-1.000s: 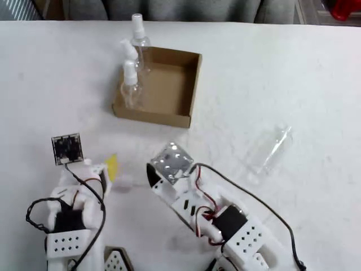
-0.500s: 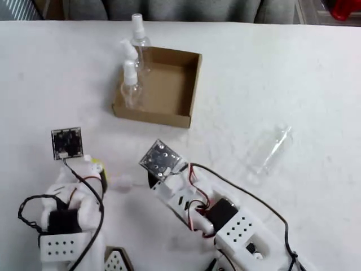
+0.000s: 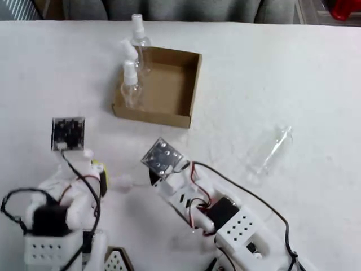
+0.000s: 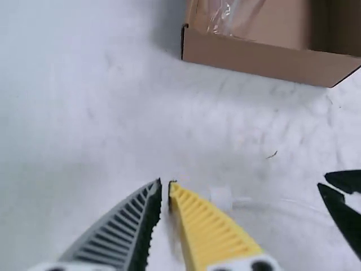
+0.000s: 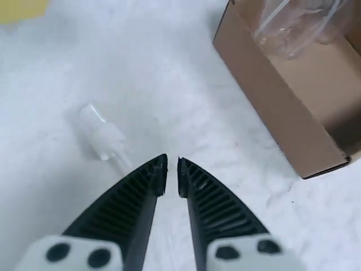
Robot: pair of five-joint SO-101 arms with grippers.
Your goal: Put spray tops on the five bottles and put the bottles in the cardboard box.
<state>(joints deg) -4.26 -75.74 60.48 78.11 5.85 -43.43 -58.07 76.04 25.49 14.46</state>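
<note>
While both arms sit at the near edge of the desk point(image 3: 293, 68), a loose spray top point(image 3: 121, 182) lies on the white surface between them, which looks like the reason both point inward at it. The left hand point(image 4: 165, 187) has its grey and yellow fingers together on nothing, tips just left of the top. The right hand point(image 5: 172, 166) has its black fingers together too, empty, tips just short of the top's thin dip tube. Neither touches it.

The top is small, white and translucent, lying on its side with the tube trailing toward the right arm. Its likely partner, a clear uncapped bottle point(image 3: 268, 151), lies on its side well apart to the right.

Farther off, the cardboard box point(image 3: 155, 116) holds capped bottles point(image 3: 130, 84) upright along its left wall. Three spray heads show, though I cannot tell whether the farthest stands inside or just beyond the rim. Keeping them to one side leaves room for the rest, by my reading.
</note>
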